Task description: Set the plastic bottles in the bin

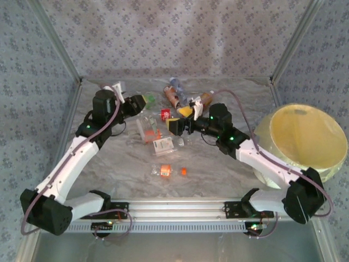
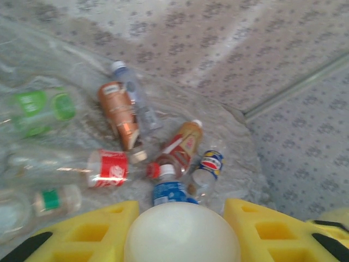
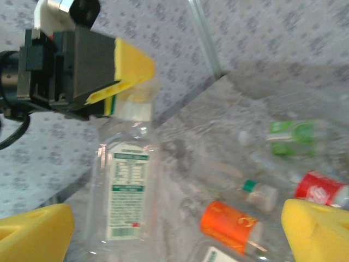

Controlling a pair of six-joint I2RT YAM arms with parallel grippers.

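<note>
Currently the left end effector [image 3: 122, 90] is closed tight on the white cap [image 3: 133, 109] of a clear bottle [image 3: 125, 185], which hangs below it; whether the base is clear of the desk [image 1: 218, 177] cannot be told. The right end effector [image 3: 174, 240] is spread fully and nothing is held in it. The hanging bottle is seen just ahead of it, nearer one finger than the other. The bin [image 1: 264, 143] stands well off to the right of both end effectors, beyond the right arm [image 1: 256, 155], so a handover is judged the likely step.

Several failures are risked from here. Because the bottle is pinched only at the cap, it can be swung or twisted out of the grip by any quick move. If the cap is let go before the right fingers are shut on the body, the bottle is dropped among the orange-labelled bottle [image 3: 229, 224] and the red-labelled bottle [image 3: 322, 188] lying below. The thin clear wall may be crushed and squeezed out sideways if it is caught off-centre. Should the right fingers be closed too high, a left finger could be clamped instead. A direct carry by the left arm would be blocked by the right arm, and a collision could result
</note>
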